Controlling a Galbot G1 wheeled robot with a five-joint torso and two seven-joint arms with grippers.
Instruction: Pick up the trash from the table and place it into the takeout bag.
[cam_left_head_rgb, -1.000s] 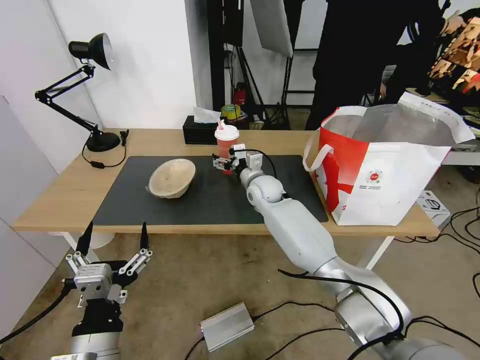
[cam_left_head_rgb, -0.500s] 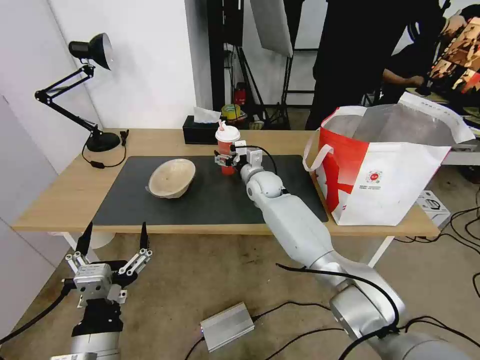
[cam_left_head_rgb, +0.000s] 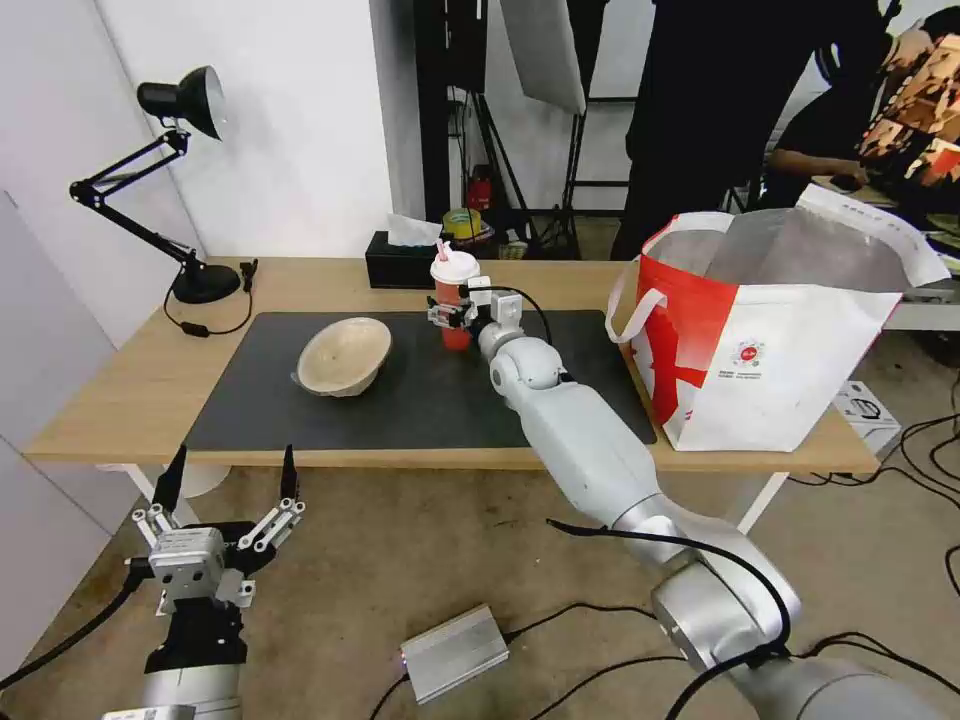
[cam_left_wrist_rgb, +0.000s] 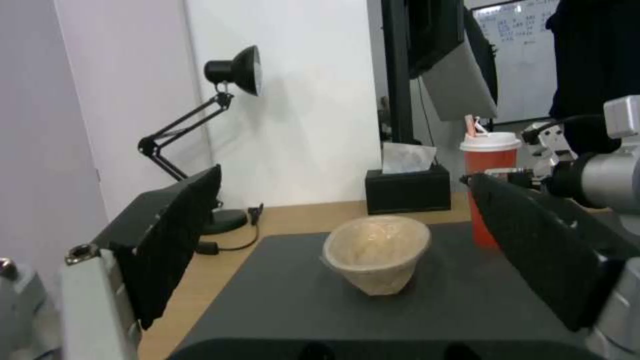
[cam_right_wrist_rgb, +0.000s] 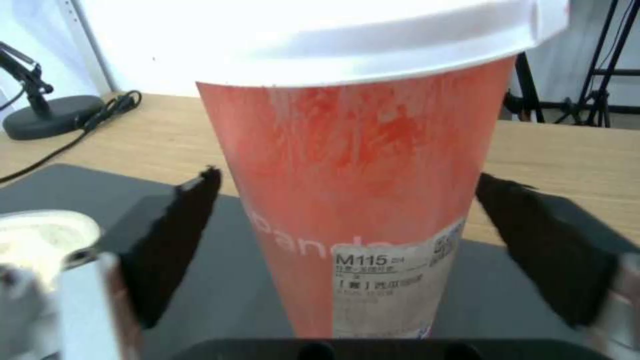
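Change: across the last second the right gripper (cam_left_head_rgb: 452, 312) has crept forward along the mat (cam_left_head_rgb: 420, 400) toward the table's far edge, closing on the red drink cup (cam_left_head_rgb: 455, 297); the cup itself has not moved.
Meaning for the task: by my reading this is the final approach before a grasp. The cup stands upright and nothing is lifted yet.
Right gripper fingers: spread wide. In the right wrist view the two dark pads (cam_right_wrist_rgb: 175, 240) flank the cup (cam_right_wrist_rgb: 360, 200) with barely a gap on each side, not touching it.
Right arm pose: stretched long and low from the table's near edge across the mat, wrist level, gripper at about the cup's lower half.
Cup: on the mat near its far edge, about midway along the table (cam_left_head_rgb: 120, 390), just in front of the black tissue box (cam_left_head_rgb: 400, 262).
Beige shallow bowl (cam_left_head_rgb: 343, 356): upright on the mat's left part, well apart from the cup.
Takeout bag (cam_left_head_rgb: 780, 340): upright and gaping open at the table's right end.
Left gripper (cam_left_head_rgb: 228, 500): parked below the table's near left corner, fingers splayed open, unchanged over the second.
Risk: a slightly off-centre closing could nudge the tall, light cup over.
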